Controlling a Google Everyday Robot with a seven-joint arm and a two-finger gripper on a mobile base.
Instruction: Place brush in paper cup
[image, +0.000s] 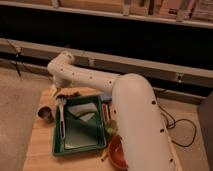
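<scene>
A wooden worktop (40, 146) is seen in the lower left, with grey floor to its left and behind it. A shallow green tray (82, 139) is set on the middle of the worktop. The white arm (135, 120) is seen rising from the near right, covering the right part of the worktop, reaching far and left to a bend, then dropping towards the tray's far left corner. The gripper (64, 95) is found there, pale, well above the worktop just beyond the tray's far left corner, with its fingers spread; nothing is seen pinched between them. The brush (61, 122) is seen inside the tray along its left wall, its pale handle running from far to near, with the head at the far end under the gripper. Whether the fingers touch the head cannot be told. A pale cloth (82, 111) is crumpled in the far half of the tray, just right of the handle. A dull metal cup (45, 113) is stood on the worktop just outside the tray's left wall, level with the brush head. A small green cup (111, 129) is noted at the tray's right rim, against the arm. An orange bowl (117, 153) is placed near the tray's near right corner, partly covered by the arm.
</scene>
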